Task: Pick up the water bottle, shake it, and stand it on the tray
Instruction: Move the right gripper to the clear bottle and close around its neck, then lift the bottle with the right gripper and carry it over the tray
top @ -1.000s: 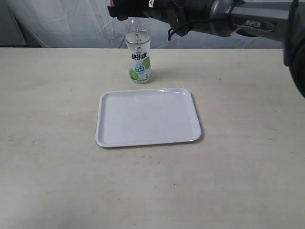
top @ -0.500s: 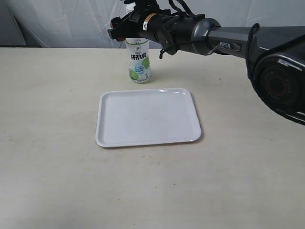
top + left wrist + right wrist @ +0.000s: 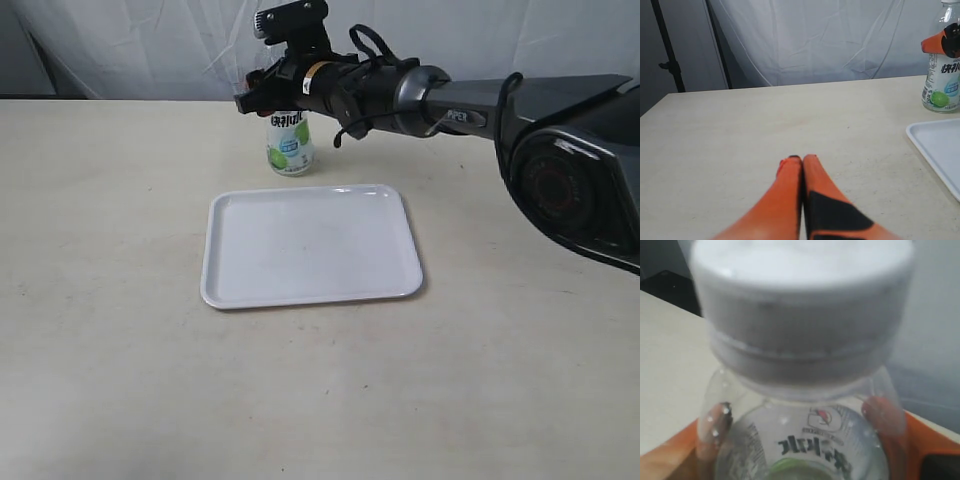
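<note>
Exterior view, right jaws flanking water bottle (image 3: 290, 143), tray (image 3: 310, 250) nearby

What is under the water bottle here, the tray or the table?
The bare table. The water bottle stands upright beside the tray, apart from its rim. In the exterior view the right claw covers the bottle's neck and cap.

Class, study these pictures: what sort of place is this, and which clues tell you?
Most likely a robotics test bench: bare beige tabletop, white cloth backdrop beside a black stand, and only a small clear plastic bottle and flat white plastic tray laid out.
</note>
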Available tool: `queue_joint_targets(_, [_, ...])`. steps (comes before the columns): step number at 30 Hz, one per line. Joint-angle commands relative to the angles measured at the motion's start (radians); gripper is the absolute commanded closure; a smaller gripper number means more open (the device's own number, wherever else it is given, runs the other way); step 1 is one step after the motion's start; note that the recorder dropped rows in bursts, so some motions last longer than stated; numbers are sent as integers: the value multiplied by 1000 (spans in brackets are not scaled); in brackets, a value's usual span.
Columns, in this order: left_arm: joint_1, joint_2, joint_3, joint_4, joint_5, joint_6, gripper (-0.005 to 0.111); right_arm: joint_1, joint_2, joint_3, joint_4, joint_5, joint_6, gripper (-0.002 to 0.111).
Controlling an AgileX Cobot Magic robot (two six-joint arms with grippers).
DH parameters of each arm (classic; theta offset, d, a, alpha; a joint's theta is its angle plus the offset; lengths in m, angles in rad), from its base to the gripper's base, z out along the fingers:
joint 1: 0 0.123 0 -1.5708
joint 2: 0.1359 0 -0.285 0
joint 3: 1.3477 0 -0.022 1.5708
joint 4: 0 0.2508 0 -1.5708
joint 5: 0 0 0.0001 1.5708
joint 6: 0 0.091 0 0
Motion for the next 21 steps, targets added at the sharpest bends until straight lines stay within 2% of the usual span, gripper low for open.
queue_joint_targets(1, [-1,-4,2,-2,-7,-4,107,0,-5,-3,1,43,-3,105])
queue_joint_targets(6, [-1,-4,2,-2,-7,-4,107,0,-144,-3,1,95,-3,109])
queue_joint_targets(16, [-1,-4,2,-2,-7,-4,107,54,-488,4,45,370,-10,109])
queue_joint_targets(18, [-1,-4,2,-2,-7,-4,107,87,-519,49,45,418,-22,109])
queue_joint_targets(21, [-1,-4,2,-2,-7,-4,107,130,-539,205,61,401,-20,109])
